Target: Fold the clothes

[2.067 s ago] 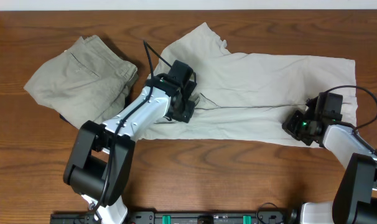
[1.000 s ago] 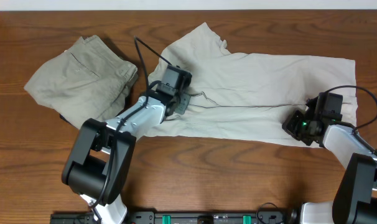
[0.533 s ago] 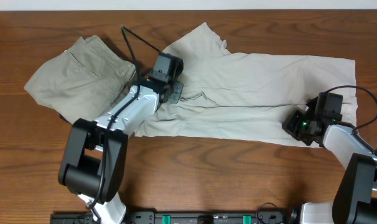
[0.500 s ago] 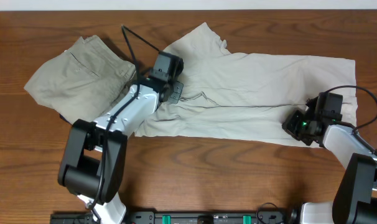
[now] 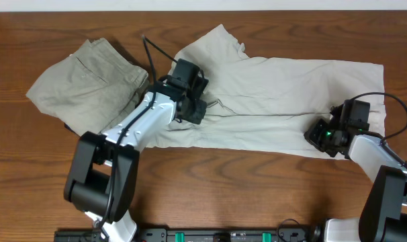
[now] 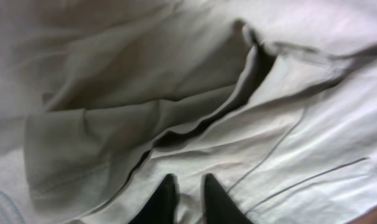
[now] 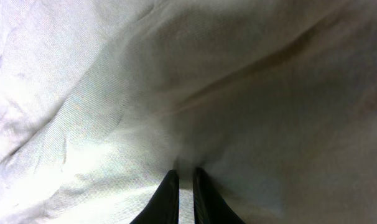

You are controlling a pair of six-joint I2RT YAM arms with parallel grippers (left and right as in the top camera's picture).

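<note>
**Right claw nipped on the shirt**

Brown wooden table [image 5: 257, 195], no bin or basket on it. The pale T-shirt [image 5: 291, 87] lies spread from centre toward 3 o'clock. The left gripper [image 6: 190, 182], jaws nearly together, hovers over a fold at its 9 o'clock end; the right gripper [image 7: 184, 174] pinches cloth near 4 o'clock, probably so both ends lift together. Khaki trousers [image 5: 82, 84] lie at 10 o'clock
</note>
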